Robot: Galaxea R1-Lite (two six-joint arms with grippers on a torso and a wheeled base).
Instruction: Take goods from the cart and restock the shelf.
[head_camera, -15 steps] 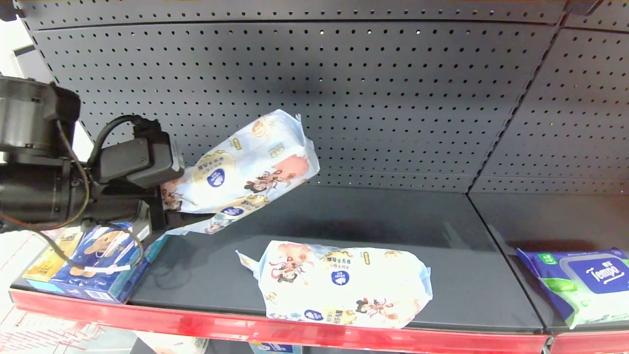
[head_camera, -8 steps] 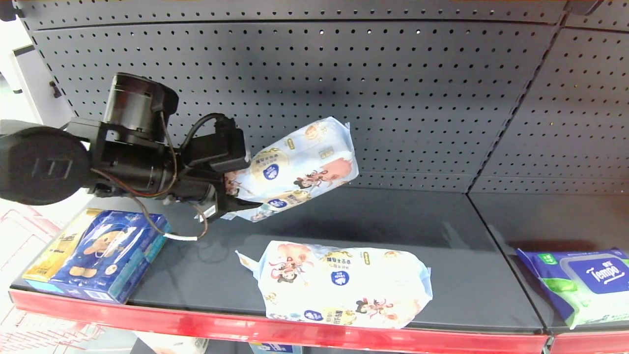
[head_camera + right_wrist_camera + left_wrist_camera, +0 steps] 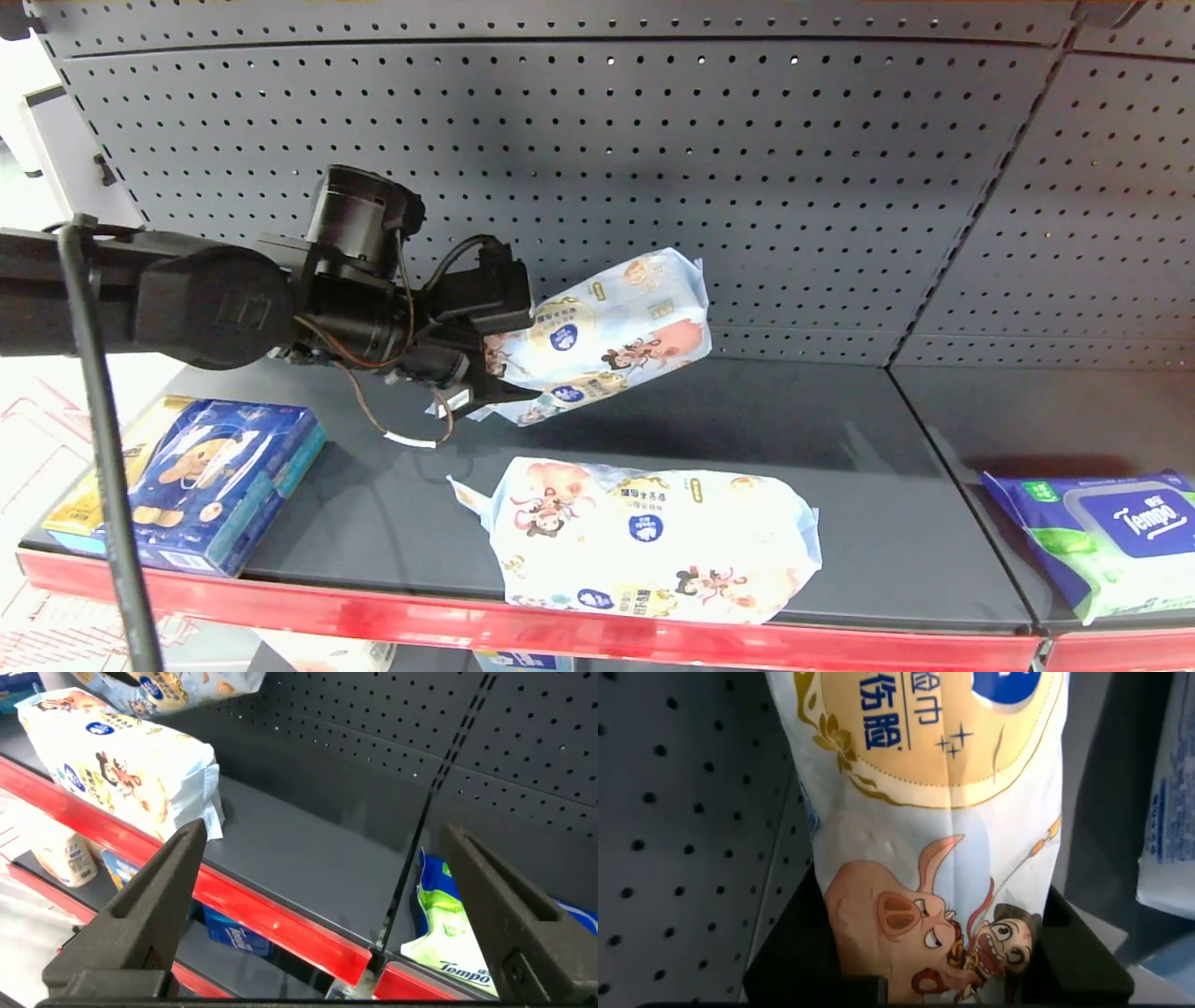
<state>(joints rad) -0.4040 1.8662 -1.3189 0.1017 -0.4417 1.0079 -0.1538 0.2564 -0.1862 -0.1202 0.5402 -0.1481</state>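
Note:
My left gripper [image 3: 493, 371] is shut on a white cartoon-printed tissue pack [image 3: 607, 331], held tilted in the air above the dark shelf board [image 3: 709, 411], close to the pegboard back. From the left wrist camera the same pack [image 3: 938, 849] is squeezed between the two black fingers [image 3: 799, 943]. A second identical pack [image 3: 649, 539] lies flat at the shelf's front edge, also visible as the lying pack [image 3: 117, 756] from the right wrist. My right gripper [image 3: 327, 915] hangs open in front of the shelf's red edge [image 3: 271, 924], holding nothing.
A blue tissue box [image 3: 210, 481] beside a yellow box [image 3: 98, 490] sits at the shelf's left front. A blue-green wipes pack [image 3: 1116, 541] lies on the right bay. The pegboard back panel [image 3: 747, 187] stands close behind. More goods sit on the lower shelf [image 3: 65, 859].
My left arm has carried the held pack to the right and deeper into the shelf, towards the pegboard. The pack lying on the shelf has stayed put.

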